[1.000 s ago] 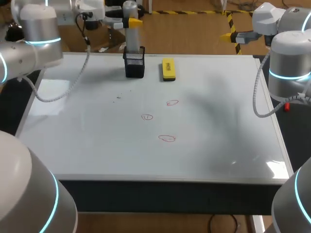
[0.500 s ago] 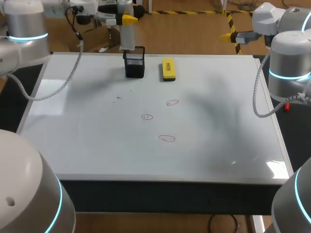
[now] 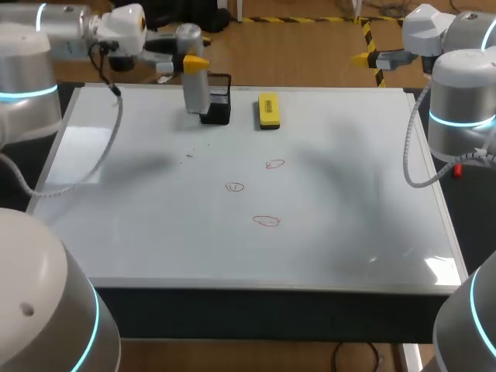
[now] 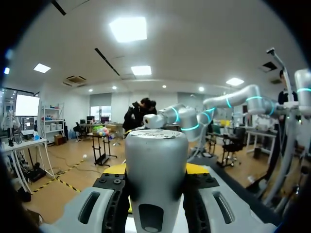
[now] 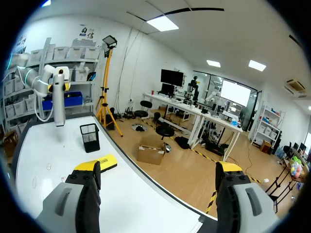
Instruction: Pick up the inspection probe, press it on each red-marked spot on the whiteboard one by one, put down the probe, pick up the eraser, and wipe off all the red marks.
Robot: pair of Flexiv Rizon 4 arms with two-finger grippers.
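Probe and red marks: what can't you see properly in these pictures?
Head view: how high the probe in the left hand hangs over the whiteboard cannot be told from above.
Left wrist view: the probe blocks the middle, and none of the red marks show past it.
Right wrist view: the red marks are too small to count.

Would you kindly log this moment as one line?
left jaws: shut on probe, beside holder | right jaws: open, empty | eraser: on board | red marks: three
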